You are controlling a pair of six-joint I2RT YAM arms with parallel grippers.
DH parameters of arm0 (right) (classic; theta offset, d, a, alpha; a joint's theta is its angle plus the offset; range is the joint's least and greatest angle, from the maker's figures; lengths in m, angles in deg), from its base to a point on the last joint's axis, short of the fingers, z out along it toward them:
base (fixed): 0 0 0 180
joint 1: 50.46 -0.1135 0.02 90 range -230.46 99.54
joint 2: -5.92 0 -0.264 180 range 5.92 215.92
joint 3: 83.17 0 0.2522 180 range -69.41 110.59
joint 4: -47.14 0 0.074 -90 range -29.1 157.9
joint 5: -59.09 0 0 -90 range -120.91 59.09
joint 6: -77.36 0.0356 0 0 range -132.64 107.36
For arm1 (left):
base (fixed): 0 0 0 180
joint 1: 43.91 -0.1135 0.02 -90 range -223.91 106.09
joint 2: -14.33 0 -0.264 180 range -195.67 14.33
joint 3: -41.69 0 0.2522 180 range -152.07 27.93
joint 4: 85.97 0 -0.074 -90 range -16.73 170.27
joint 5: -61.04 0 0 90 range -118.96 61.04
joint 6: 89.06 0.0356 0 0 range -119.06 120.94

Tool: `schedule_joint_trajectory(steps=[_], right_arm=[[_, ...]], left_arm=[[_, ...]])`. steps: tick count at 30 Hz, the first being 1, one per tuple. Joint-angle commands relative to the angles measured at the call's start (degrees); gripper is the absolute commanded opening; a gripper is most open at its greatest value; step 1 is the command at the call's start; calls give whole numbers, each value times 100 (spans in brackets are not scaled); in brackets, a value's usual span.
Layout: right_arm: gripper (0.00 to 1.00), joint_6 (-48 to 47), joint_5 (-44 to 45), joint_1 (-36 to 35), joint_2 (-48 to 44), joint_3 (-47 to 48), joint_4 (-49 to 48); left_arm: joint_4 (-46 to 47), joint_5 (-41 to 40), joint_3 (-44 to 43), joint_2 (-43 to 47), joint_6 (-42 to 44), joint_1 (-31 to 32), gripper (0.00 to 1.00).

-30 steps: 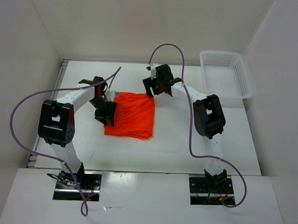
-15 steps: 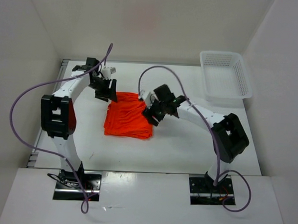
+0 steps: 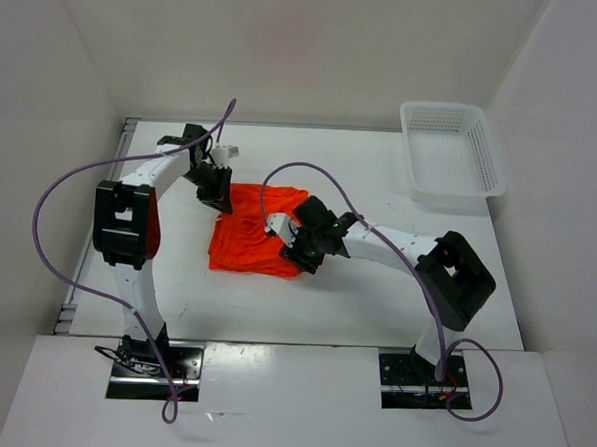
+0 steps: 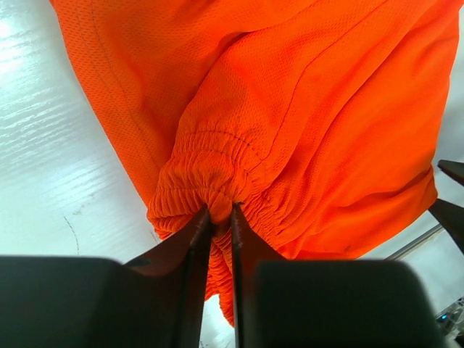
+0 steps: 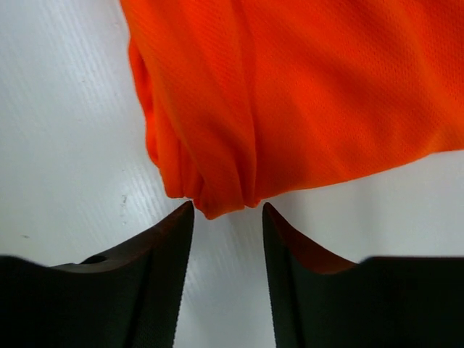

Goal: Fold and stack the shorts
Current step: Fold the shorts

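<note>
- Top external view: bright orange shorts (image 3: 253, 233) lying as a roughly square folded bundle on the white table (image 3: 365, 297), centre-left, between both arms; white mesh basket (image 3: 408, 149) well apart at the far right corner.
- Left wrist view: left hand (image 4: 217, 212) pinched almost closed on the gathered waistband at the bundle's far left corner, cloth bunched in the grip.
- Right wrist view: right hand (image 5: 226, 210) spread to a moderate width, low over the table, straddling the tip of a folded corner at the near right edge, not clamped on it.
- Risks, as a judgement: only a thin tip of cloth inside the right hand, so likely to slip free on closing; lifting from the left corner alone likely to drag the bundle and undo the fold; purple cable (image 3: 302, 165) arching over the cloth, able to snag.
- No brand, label or readable writing anywhere.
</note>
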Motion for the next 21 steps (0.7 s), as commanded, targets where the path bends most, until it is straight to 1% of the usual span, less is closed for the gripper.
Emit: schedule_joint_trajectory(steps=[1, 3, 5, 6, 7, 8, 9, 12, 15, 17, 19, 21], right_arm=[[47, 213, 462, -52, -22, -165, -487], [43, 213, 516, -52, 40, -165, -540], [38, 213, 428, -52, 92, -165, -540], [31, 300, 358, -52, 93, -113, -540], [25, 362, 358, -52, 93, -113, -540], [20, 423, 358, -52, 145, -113, -592], [12, 424, 358, -52, 145, -113, -592], [0, 477, 297, -52, 145, -113, -592], [0, 249, 235, -52, 76, -113, -513], [0, 3, 103, -52, 5, -244, -303], [0, -172, 103, -104, -144, -463, -302], [0, -313, 155, -165, -284, -622, -302]], left_arm=[[54, 192, 86, -88, 34, 28, 19], [116, 192, 87, -88, 34, 28, 12], [169, 192, 87, -88, 34, 28, 9], [239, 192, 87, -88, 34, 28, 9], [239, 192, 87, -88, 34, 28, 5], [318, 192, 87, -27, 34, 28, 4], [406, 192, 87, -27, 34, 28, 4], [520, 192, 87, 35, 34, -77, 0], [730, 122, 87, 148, 34, -192, 0], [872, -62, 148, 306, 34, -192, 0], [1170, -246, 218, 394, 34, -253, 0], [1416, -247, 298, 448, 34, -254, 0]])
